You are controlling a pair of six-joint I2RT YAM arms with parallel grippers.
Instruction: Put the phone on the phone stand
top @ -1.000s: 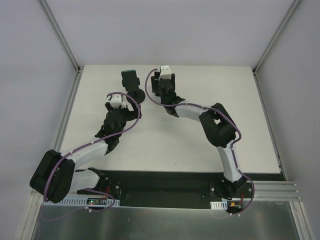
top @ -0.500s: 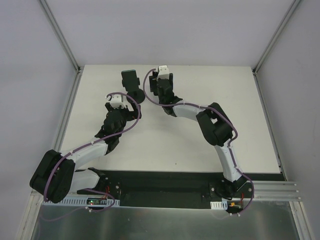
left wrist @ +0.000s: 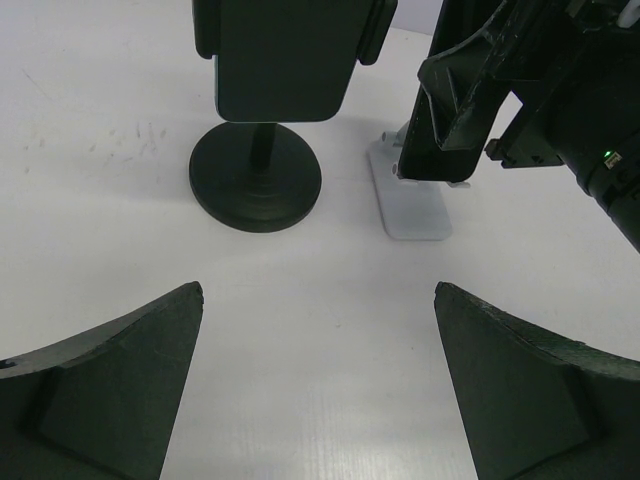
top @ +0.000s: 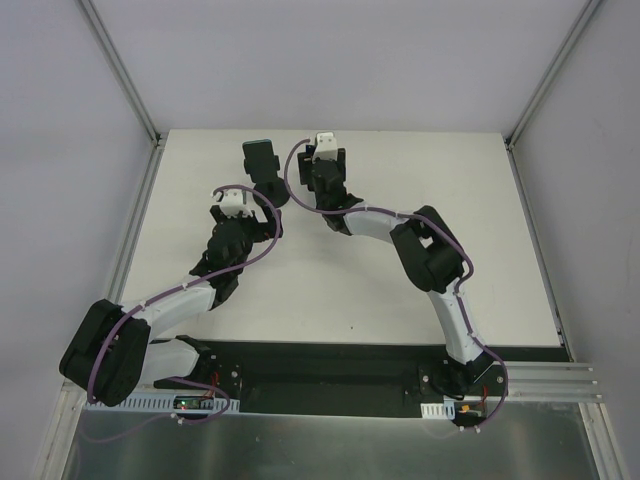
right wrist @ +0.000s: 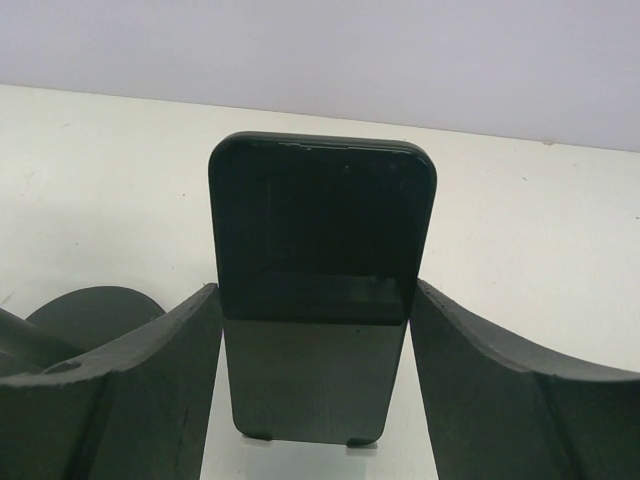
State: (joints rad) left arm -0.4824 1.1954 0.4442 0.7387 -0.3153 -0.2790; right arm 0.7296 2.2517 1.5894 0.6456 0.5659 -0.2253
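The right gripper (right wrist: 315, 300) clasps the phone (right wrist: 320, 250) by its side edges, its lower edge at the phone stand's (left wrist: 412, 205) lip. The left gripper (left wrist: 318, 300) has its fingers spread wide and empty. Placement looks nearly done; what remains is a gentle release and a clean withdrawal.

Black holder (left wrist: 256, 180) stands near the phone stand's (left wrist: 412, 205) left, a table (left wrist: 320, 300) gap between them.

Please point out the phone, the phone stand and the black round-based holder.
phone (right wrist: 322, 250): right wrist view, middle of its dark face.
phone stand (left wrist: 412, 208): left wrist view, flat silver base.
black holder (left wrist: 255, 182): left wrist view, round disc base.
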